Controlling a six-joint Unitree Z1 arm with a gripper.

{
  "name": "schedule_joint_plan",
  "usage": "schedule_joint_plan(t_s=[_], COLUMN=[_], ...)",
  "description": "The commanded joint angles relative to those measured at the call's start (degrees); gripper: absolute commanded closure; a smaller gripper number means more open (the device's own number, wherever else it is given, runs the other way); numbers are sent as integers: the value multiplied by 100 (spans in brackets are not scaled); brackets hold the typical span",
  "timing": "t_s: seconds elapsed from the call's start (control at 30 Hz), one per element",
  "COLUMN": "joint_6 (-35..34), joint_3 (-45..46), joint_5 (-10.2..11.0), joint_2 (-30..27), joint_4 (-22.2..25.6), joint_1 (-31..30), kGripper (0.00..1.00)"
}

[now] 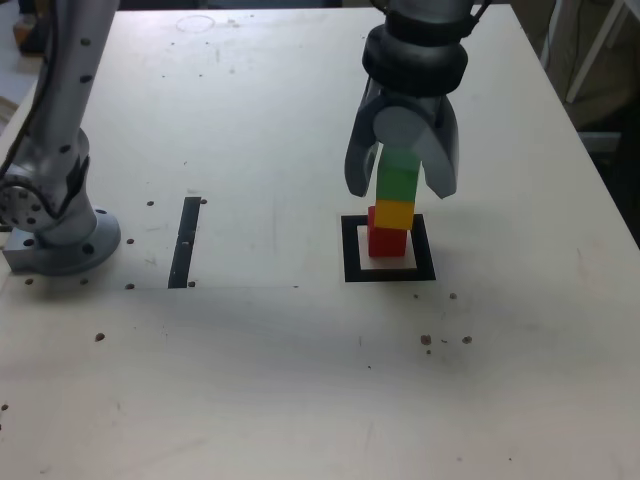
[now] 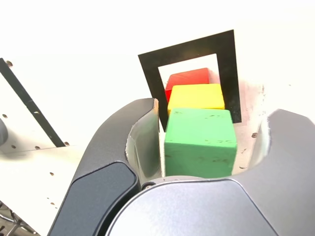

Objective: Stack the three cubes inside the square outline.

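Table (image 1: 250, 380): square outline (image 1: 352, 250) holds red (image 1: 386, 241), yellow (image 1: 394, 214), green cube (image 1: 398, 182) stack.

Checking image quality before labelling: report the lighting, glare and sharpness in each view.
Exterior view: soft even light, slightly blurry, a faint shadow beside the stacked green cube, table readable. Wrist view: the tabletop is overexposed to near white, the gripper looms large and close, the square outline stays crisp.
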Motion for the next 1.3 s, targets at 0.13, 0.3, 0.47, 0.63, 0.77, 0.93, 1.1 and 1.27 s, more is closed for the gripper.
schedule_joint_plan(t_s=[0.13, 0.3, 0.47, 0.63, 0.77, 0.93, 1.1, 1.27], joint_6=[-86, -219, -377, -547, -649, -735, -869, -967], joint_3=[227, 596, 1175, 2124, 2945, 3882, 4725, 5299], joint_5=[208, 338, 421, 413, 343, 209, 159, 117], joint_2=[-525, -1042, -1607, -2179, -2480, -2575, -2598, -2618], joint_4=[0, 8, -20, -301, -694, -1290, -1808, -2176], joint_1=[24, 24, 24, 24, 24, 24, 24, 24], kGripper=[0, 0, 0, 0, 0, 0, 0, 0])
